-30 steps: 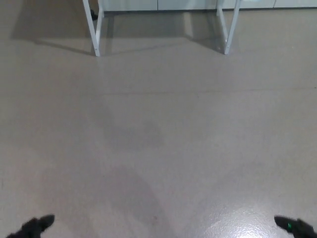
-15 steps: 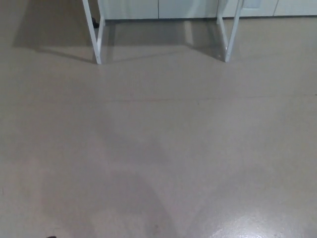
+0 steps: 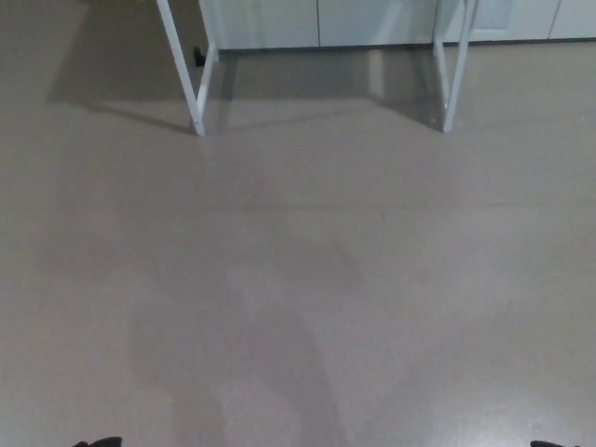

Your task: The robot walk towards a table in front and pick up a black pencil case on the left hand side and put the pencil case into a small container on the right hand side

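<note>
Neither the black pencil case nor the small container shows in the head view; the tabletop lies above the picture's top edge. Only the table's white legs show, the left pair (image 3: 191,79) and the right pair (image 3: 453,74), standing on the grey floor ahead. A sliver of my left hand (image 3: 98,442) pokes in at the bottom left edge, and a sliver of my right hand (image 3: 554,444) at the bottom right edge. Too little of either hand shows to read its state.
Bare grey floor (image 3: 298,279) stretches between me and the table legs. White cabinet fronts (image 3: 317,19) run along the wall behind the table. A small dark object (image 3: 198,58) sits by the left legs.
The whole picture has shifted: the table legs now sit lower and further right, so the camera has moved forward. My hands' tips, almost out of view half a second ago, show again at the bottom.
</note>
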{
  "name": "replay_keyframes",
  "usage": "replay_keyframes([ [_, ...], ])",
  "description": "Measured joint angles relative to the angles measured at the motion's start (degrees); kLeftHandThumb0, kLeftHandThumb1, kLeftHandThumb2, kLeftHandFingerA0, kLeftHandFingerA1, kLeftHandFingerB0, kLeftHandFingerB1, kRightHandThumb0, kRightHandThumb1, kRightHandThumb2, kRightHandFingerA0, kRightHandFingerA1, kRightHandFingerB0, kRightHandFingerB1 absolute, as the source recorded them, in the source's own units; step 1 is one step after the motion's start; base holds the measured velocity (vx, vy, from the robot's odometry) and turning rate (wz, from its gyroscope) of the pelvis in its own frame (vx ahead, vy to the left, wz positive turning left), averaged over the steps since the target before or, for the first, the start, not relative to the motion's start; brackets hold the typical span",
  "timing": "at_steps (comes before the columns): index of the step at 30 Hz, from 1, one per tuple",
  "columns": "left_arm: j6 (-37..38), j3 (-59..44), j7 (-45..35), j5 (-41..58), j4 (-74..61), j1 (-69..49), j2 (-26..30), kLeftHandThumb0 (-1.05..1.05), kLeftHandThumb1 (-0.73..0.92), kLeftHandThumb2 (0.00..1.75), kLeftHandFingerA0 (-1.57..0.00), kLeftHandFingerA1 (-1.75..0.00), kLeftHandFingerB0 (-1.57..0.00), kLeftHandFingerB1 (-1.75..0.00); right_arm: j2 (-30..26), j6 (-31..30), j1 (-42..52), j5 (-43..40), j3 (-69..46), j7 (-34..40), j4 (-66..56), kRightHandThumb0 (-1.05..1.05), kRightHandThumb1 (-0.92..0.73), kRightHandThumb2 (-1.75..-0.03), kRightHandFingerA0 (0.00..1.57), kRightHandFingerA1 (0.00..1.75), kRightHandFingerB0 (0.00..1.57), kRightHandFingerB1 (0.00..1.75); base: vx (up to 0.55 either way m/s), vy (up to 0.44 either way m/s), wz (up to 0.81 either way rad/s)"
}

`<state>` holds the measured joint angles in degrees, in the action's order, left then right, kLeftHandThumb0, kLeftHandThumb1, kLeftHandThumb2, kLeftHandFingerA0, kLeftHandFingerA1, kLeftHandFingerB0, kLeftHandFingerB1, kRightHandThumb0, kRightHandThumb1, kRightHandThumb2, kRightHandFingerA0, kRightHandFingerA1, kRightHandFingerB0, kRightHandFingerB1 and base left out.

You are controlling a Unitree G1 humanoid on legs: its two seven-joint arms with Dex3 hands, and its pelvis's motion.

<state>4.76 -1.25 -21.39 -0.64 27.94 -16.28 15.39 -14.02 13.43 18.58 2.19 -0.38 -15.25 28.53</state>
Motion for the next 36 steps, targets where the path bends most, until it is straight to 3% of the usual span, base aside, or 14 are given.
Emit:
replay_keyframes([
  [1, 0.0, 0.0, 0.0, 0.0, 0.0, 0.0, 0.0, -0.61, 0.46, 0.84, -0.02, -0.31, -0.05, -0.29, 0.0, 0.0, 0.0, 0.0, 0.0, 0.1, 0.1, -0.72, -0.52, -0.83, 0.26, 0.47, 0.11, 0.41, 0.3, 0.209, -0.18],
  [2, 0.0, 0.0, 0.0, 0.0, 0.0, 0.0, 0.0, -0.6, 0.63, 0.59, -0.07, -0.29, -0.1, -0.25, 0.0, 0.0, -0.1, 0.1, 0.1, 0.1, 0.2, -0.72, -0.52, -0.83, 0.26, 0.47, 0.11, 0.41, 0.25, 0.223, -0.19],
  [4, 0.2, 0.0, 0.0, 0.0, 0.2, 0.0, 0.1, -0.6, 0.46, 0.84, -0.02, -0.32, -0.04, -0.3, 0.0, 0.1, -0.2, 0.2, 0.1, 0.2, 0.4, -0.71, -0.52, -0.82, 0.24, 0.47, 0.11, 0.41, 0.4, 0.271, -0.41],
  [10, 0.5, -0.6, 0.1, -0.1, 0.9, 2.0, 0.9, -0.6, 0.45, 0.83, -0.02, -0.34, -0.05, -0.3, 0.4, 0.5, -1.3, 0.2, 0.3, 0.2, 0.1, -0.7, -0.51, -0.81, 0.23, 0.47, 0.1, 0.41, 0.4, 0.317, -0.14],
  [11, 0.5, -0.5, 0.1, -0.1, 1.0, 2.1, 0.9, -0.57, 0.61, 0.62, -0.08, -0.27, -0.11, -0.23, 0.4, 0.5, -1.2, 0.2, 0.3, 0.1, 0.1, -0.7, -0.52, -0.82, 0.22, 0.46, 0.1, 0.4, 0.31, 0.134, 0.03],
  [14, 0.6, -0.5, 0.1, -0.1, 1.3, 2.3, 0.9, -0.63, 0.47, 0.79, -0.05, -0.39, -0.07, -0.3, 0.4, 0.4, -1.2, 0.0, 0.2, 0.0, 0.0, -0.67, -0.53, -0.81, 0.21, 0.47, 0.09, 0.41, 0.33, 0.051, 0.11],
  [15, 0.7, -0.5, 0.1, -0.1, 1.4, 2.2, 0.9, -0.59, 0.62, 0.61, -0.1, -0.29, -0.12, -0.22, 0.4, 0.4, -1.2, -0.1, 0.2, -0.1, 0.0, -0.68, -0.53, -0.81, 0.21, 0.46, 0.1, 0.41, 0.36, -0.026, 0.18],
  [16, 0.7, -0.5, 0.1, -0.1, 1.4, 2.2, 1.0, -0.61, 0.47, 0.8, -0.05, -0.39, -0.06, -0.31, 0.5, 0.4, -1.3, -0.1, 0.1, -0.1, 0.0, -0.67, -0.52, -0.81, 0.21, 0.46, 0.1, 0.41, 0.35, -0.057, 0.27],
  [20, 0.7, -0.5, 0.1, -0.1, 1.4, 2.0, 0.9, -0.57, 0.62, 0.61, -0.09, -0.28, -0.12, -0.23, 0.6, 0.4, -1.4, -0.4, 0.0, -0.4, 0.2, -0.68, -0.51, -0.8, 0.21, 0.46, 0.09, 0.4, 0.38, -0.14, 0.31],
  [21, 0.7, -0.5, 0.1, -0.1, 1.3, 2.0, 0.8, -0.62, 0.48, 0.79, -0.06, -0.39, -0.06, -0.31, 0.8, 0.1, -1.6, -0.4, 0.0, -0.4, 0.8, -0.69, -0.52, -0.81, 0.21, 0.46, 0.08, 0.4, 0.47, -0.208, 0.3],
  [27, 1.0, -0.4, 0.1, -0.1, 0.9, 1.9, 0.5, -0.62, 0.48, 0.8, -0.05, -0.39, -0.06, -0.31, 0.3, 0.2, -2.3, -0.6, -0.3, -0.7, 0.1, -0.68, -0.51, -0.8, 0.21, 0.46, 0.09, 0.4, 0.4, -0.15, 0.3],
  [28, 1.0, -0.3, 0.1, -0.1, 0.9, 1.6, 0.5, -0.58, 0.62, 0.62, -0.09, -0.28, -0.12, -0.23, 0.3, 0.2, -2.3, -0.6, -0.3, -0.7, 0.1, -0.68, -0.51, -0.81, 0.21, 0.47, 0.1, 0.41, 0.29, -0.079, -0.04],
  [29, 1.0, -0.3, 0.1, -0.1, 0.9, 1.5, 0.5, -0.6, 0.46, 0.83, -0.03, -0.36, -0.04, -0.32, 0.3, 0.2, -2.3, -0.6, -0.3, -0.7, 0.1, -0.69, -0.51, -0.81, 0.21, 0.46, 0.09, 0.4, 0.28, -0.07, -0.12],
  [36, 1.1, -0.3, 0.1, -0.1, 0.6, 1.0, 0.5, -0.61, 0.44, 0.83, 0.0, -0.4, -0.07, -0.35, 0.4, 0.2, -1.3, -0.5, -0.2, -0.8, 0.5, -0.68, -0.51, -0.8, 0.22, 0.46, 0.1, 0.4, 0.32, 0.038, -0.14],
])
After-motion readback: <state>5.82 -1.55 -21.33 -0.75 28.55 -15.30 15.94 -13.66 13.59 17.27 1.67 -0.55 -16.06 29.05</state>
